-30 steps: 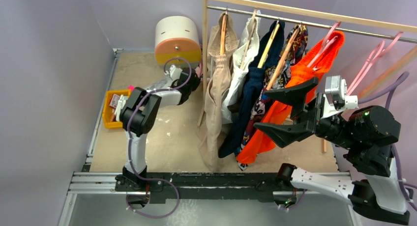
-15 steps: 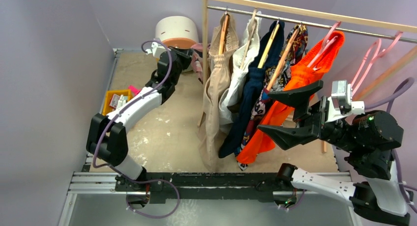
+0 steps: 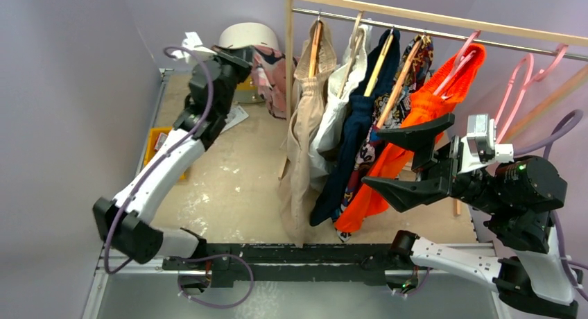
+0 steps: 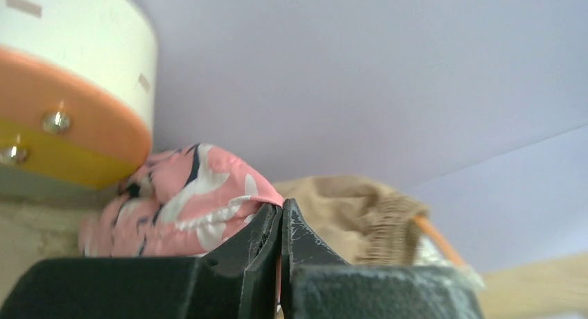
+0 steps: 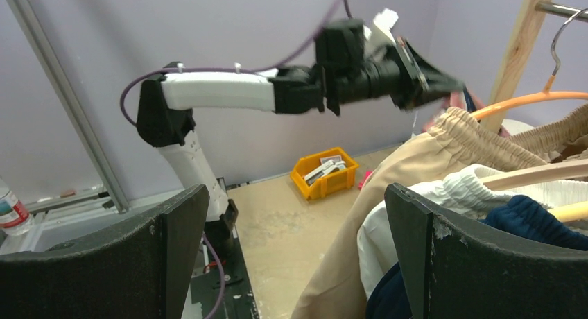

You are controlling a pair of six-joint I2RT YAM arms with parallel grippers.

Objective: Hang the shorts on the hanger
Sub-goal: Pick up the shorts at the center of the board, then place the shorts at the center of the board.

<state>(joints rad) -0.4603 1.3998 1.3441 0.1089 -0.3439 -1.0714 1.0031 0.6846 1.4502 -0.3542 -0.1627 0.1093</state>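
— Where to find the shorts [image 3: 267, 75]?
— At the back left, hanging from the left gripper [image 3: 246, 55]. Pinched between fingertips [image 4: 263, 229] pressed tightly together, with pink, navy-and-white swirl cloth bunched just behind them. Just left of the clothes rack's wooden post [image 3: 288, 90], in front of a white-and-orange drum [image 3: 248, 35].

— And the pink hanger [image 3: 512, 90]?
— Hooked on the metal rail [image 3: 430, 31] toward the far right, bare, well apart from the shorts. Next to an orange garment [image 3: 423, 111] on another pink hanger. Further left along the rail: a dark patterned piece [image 3: 424, 62], a navy one [image 3: 350, 132], a white one [image 3: 340, 90] and a beige one [image 3: 305, 132].

— What of the right gripper [image 3: 371, 158]?
— Spread wide, grasping nothing. Raised just in front of the orange garment, pointing left across the rack.

— Anything else on the table [image 3: 236, 187]?
— A yellow bin [image 3: 158, 142] near the left edge, with pale cards inside.
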